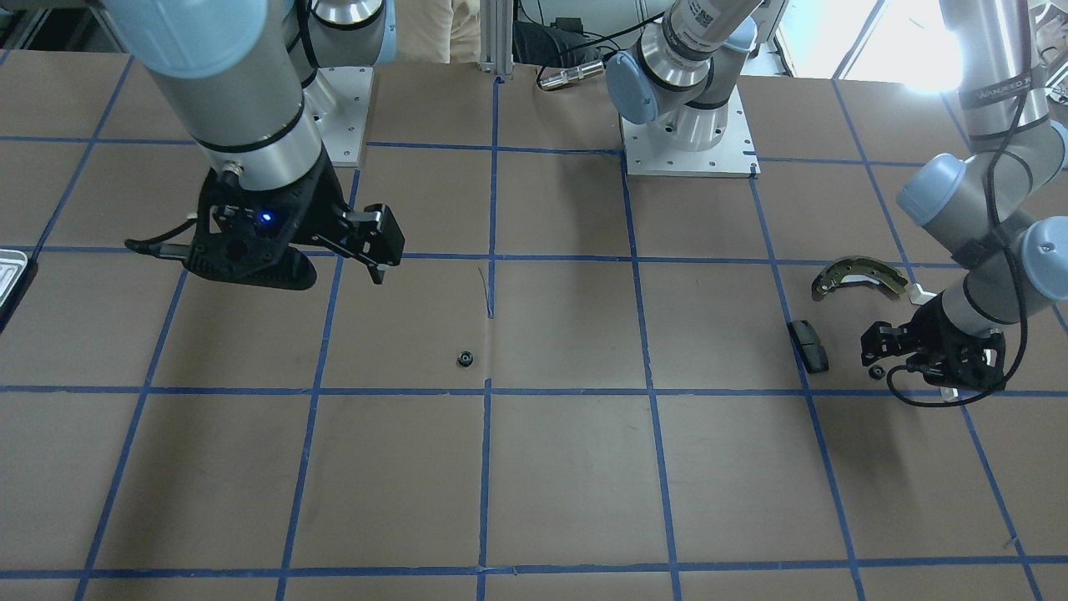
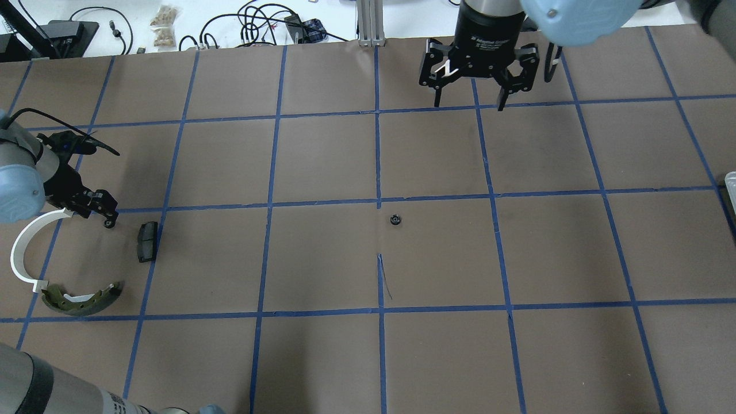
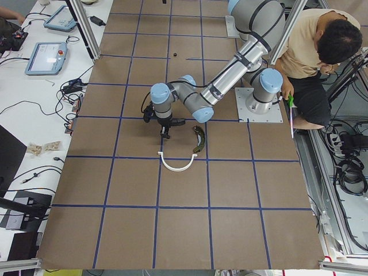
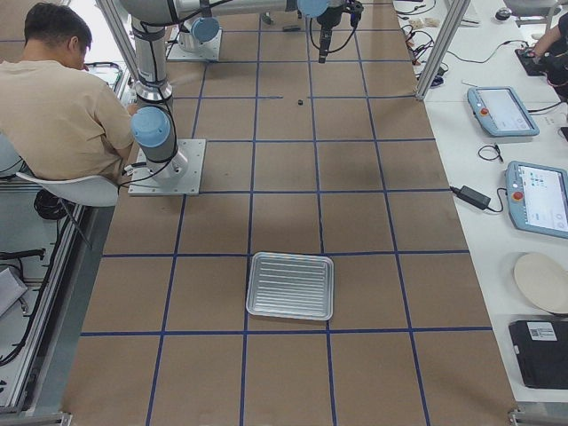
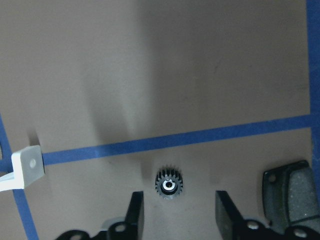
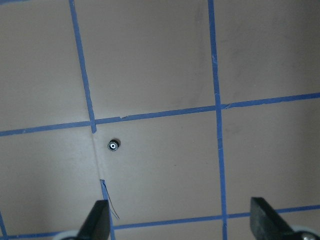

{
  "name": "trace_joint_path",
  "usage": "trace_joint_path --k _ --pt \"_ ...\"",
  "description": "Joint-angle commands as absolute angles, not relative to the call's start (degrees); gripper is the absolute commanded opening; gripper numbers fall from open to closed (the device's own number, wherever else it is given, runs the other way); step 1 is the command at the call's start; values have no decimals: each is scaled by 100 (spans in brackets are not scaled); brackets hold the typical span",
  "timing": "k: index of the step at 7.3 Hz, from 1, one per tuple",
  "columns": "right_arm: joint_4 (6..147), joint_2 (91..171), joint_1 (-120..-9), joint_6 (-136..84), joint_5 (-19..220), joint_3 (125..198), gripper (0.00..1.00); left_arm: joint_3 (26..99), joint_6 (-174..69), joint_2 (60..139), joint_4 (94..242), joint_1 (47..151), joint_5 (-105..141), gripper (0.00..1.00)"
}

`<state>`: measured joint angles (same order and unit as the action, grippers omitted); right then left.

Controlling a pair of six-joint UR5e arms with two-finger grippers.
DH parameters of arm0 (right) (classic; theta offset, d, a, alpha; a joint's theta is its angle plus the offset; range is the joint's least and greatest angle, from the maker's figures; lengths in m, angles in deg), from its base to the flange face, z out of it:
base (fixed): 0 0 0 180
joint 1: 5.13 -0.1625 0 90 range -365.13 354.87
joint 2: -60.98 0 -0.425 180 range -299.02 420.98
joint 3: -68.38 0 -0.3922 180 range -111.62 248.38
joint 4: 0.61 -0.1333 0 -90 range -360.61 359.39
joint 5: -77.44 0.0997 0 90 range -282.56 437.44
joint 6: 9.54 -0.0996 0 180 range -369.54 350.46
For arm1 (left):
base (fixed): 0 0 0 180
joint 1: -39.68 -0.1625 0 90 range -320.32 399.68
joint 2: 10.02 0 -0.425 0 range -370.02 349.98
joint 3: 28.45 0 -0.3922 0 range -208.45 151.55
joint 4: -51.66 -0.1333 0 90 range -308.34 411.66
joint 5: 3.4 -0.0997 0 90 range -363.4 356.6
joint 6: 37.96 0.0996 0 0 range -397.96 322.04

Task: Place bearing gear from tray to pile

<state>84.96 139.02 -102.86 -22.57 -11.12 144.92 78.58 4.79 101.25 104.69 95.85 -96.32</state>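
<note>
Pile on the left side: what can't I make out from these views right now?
White arc: front-facing view, nearly all hidden behind the left arm.
Black pad: left wrist view, cut off by the right edge.
Gear beside the pad: front-facing view, too small to read its teeth.
Tray: front-facing view, cut off by the left edge.
</note>
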Motion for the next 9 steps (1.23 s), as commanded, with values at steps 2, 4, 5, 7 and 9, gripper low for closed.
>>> trace_joint_path --k 2,4,5,7,9 --pt "9134 15243 -9323 -1192 -1168 16008 100 7825 -327 9643 10692 10816 -9630 91" --pt "9798 15284 -9311 -1332 -1177 15919 100 7659 -2588 9527 10738 12309 -9648 100" --pt "9730 15144 -9302 -1324 -1290 15674 100 7397 -3792 9606 10903 13039 -9648 100" --pt "9571 15019 -9302 -1297 -1309 15601 100 7140 -5546 9895 10949 13993 -9238 100" --pt "9571 15019 -9302 -1297 -1326 15610 100 7095 -6788 10369 10861 14765 -8691 100"
